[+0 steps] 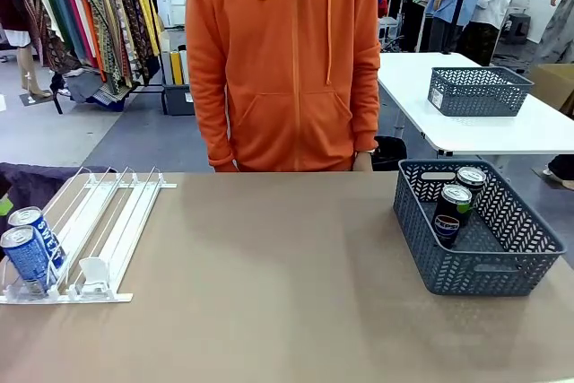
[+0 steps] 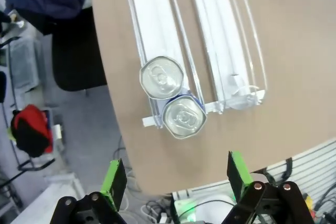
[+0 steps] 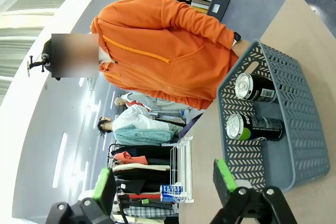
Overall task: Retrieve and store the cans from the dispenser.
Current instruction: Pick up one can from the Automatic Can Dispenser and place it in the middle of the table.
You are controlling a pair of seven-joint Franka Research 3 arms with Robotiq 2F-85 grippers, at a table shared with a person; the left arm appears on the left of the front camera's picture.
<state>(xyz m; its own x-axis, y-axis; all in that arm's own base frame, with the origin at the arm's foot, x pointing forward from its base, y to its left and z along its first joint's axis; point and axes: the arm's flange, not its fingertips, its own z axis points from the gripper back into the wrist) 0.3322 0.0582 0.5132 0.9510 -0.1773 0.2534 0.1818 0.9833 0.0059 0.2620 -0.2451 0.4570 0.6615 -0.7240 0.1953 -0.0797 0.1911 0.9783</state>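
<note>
Two blue cans [image 1: 27, 253] stand one behind the other at the low front end of the leftmost lane of the white wire dispenser [image 1: 117, 213]. From above, their silver tops [image 2: 184, 117] sit in the dispenser [image 2: 220, 51], below and ahead of my open left gripper [image 2: 176, 179], which holds nothing. Two black cans [image 1: 453, 213] stand in the grey basket [image 1: 484, 289] at the right. My right gripper [image 3: 164, 181] is open and empty, high up, facing the basket [image 3: 252, 161] and its black cans [image 3: 252, 126].
A person in an orange hoodie [image 1: 287, 60] stands at the table's far edge, hands down. A second grey basket [image 1: 478, 90] sits on a white table behind. The table's left edge [image 2: 113, 108] runs beside the dispenser.
</note>
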